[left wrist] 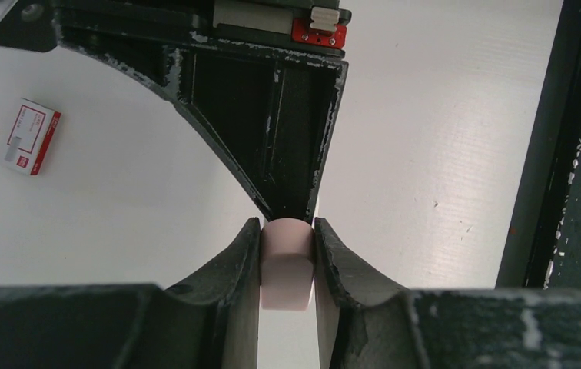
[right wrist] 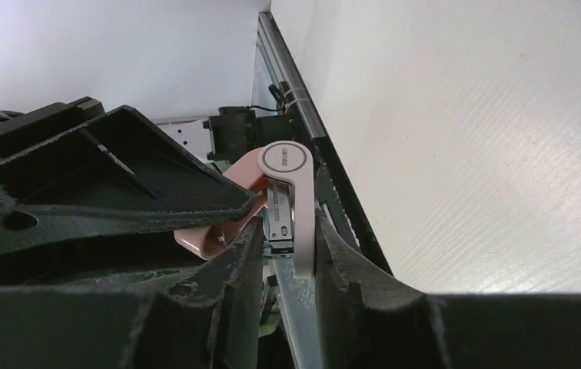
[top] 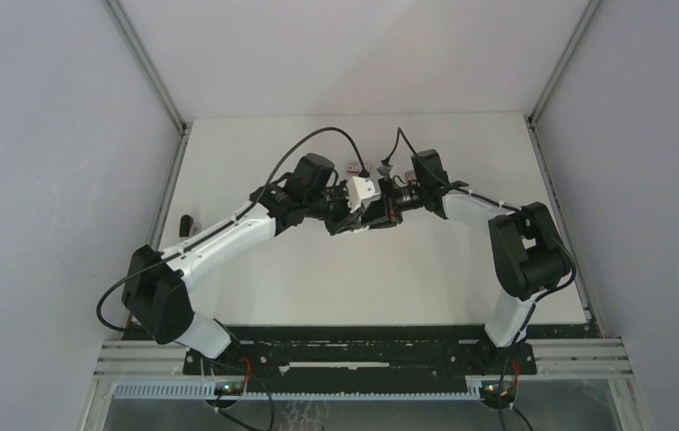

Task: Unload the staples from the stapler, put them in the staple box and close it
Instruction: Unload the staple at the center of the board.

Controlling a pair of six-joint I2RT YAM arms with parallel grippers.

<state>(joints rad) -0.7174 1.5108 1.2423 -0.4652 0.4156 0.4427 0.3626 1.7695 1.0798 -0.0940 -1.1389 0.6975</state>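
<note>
White, matte tabletop [top: 318,287] with a faint linear grain fills the floor of a booth of plain grey walls [top: 39,135], edged by thin aluminium rails [top: 143,63].

Above the middle of that surface the stapler [right wrist: 295,207] hangs between the two arms. It is smooth pale-pink plastic, hinged open into two arms that meet at a round cap with a small printed ring. One arm runs straight down from the cap; the other slants away to its lower left. Against the straight arm lies a narrow bright-metal channel. Whether the staples sit in it cannot be told.

The left gripper [left wrist: 287,231] has its scuffed black jaws closed on the rounded, blunt end of one pink arm, pads pressed flat on both sides. The right gripper [right wrist: 287,227] is clamped narrowly across the straight arm and the metal channel, just below the cap. Both sets of fingers are tapered, with chipped paint at the edges.

A small flat red-and-white box [left wrist: 30,137] lies on the table beyond the stapler, well apart from it. Open tabletop spreads on every side of the stapler, widest to the left and right.
</note>
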